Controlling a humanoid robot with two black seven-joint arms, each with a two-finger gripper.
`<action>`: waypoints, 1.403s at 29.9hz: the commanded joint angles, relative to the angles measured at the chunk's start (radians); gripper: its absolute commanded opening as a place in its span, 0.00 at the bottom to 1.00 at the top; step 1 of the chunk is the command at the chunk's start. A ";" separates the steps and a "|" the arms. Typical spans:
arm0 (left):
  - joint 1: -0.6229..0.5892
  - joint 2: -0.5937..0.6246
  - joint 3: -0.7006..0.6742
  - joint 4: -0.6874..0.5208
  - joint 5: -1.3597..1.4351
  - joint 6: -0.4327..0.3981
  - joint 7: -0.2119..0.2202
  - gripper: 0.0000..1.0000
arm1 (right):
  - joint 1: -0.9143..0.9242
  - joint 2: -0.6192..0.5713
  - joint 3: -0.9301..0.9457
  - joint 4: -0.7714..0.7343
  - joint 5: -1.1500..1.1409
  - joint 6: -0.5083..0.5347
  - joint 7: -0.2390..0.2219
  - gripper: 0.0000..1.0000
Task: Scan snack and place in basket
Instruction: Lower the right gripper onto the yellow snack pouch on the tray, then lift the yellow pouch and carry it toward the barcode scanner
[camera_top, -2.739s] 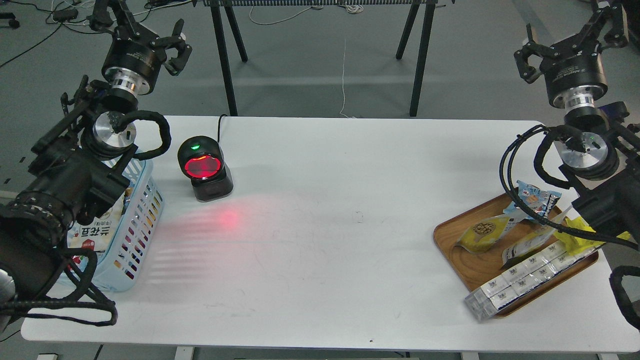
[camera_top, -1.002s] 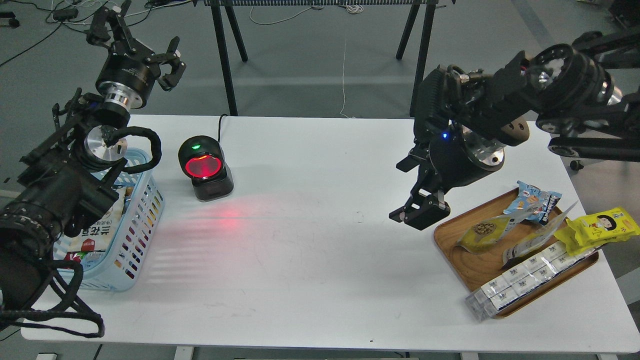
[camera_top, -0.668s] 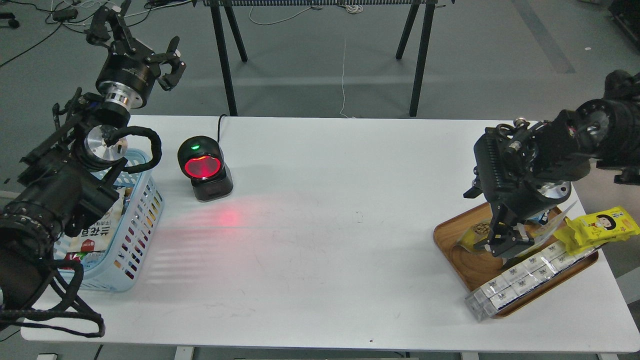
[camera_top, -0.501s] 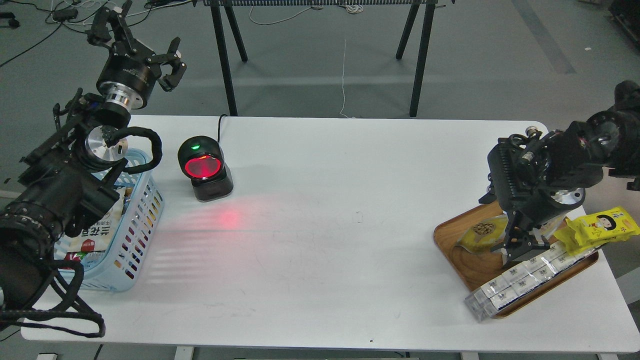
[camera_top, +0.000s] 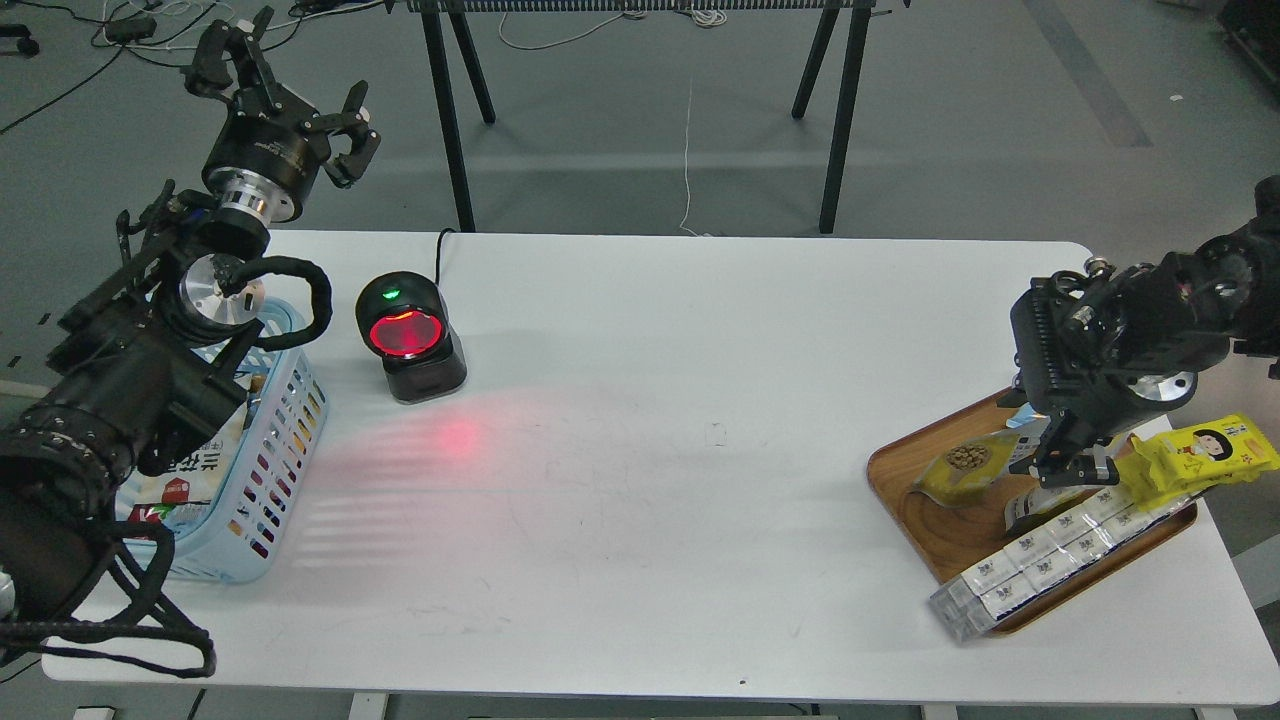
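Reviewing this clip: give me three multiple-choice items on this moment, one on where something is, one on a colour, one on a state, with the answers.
1. Where does the snack lie?
A. in the basket
B. on the wooden tray
C. beside the scanner

2. What colour glows in the scanner's window?
A. red
B. blue
C. white

3. How is the left gripper?
A. shut on a packet
B. resting on the table
C. open, raised beyond the table's far edge

Answers:
1 B: the pouch lies on the wooden tray, just left of the right gripper, far from the basket.
2 A: the scanner shows a red window and casts a red patch on the table.
3 C: the left gripper has its fingers spread, holding nothing, above the floor.
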 joint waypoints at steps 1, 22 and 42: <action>0.000 -0.003 0.000 0.000 0.000 0.000 -0.001 0.99 | -0.020 0.001 0.021 -0.015 0.000 -0.001 0.000 0.33; -0.005 0.003 -0.002 0.001 0.000 -0.003 -0.001 0.99 | -0.004 -0.011 0.019 -0.031 0.001 -0.001 0.000 0.00; -0.006 0.009 -0.002 0.001 0.000 -0.009 -0.001 0.99 | 0.120 0.243 0.156 -0.038 0.253 0.019 0.000 0.00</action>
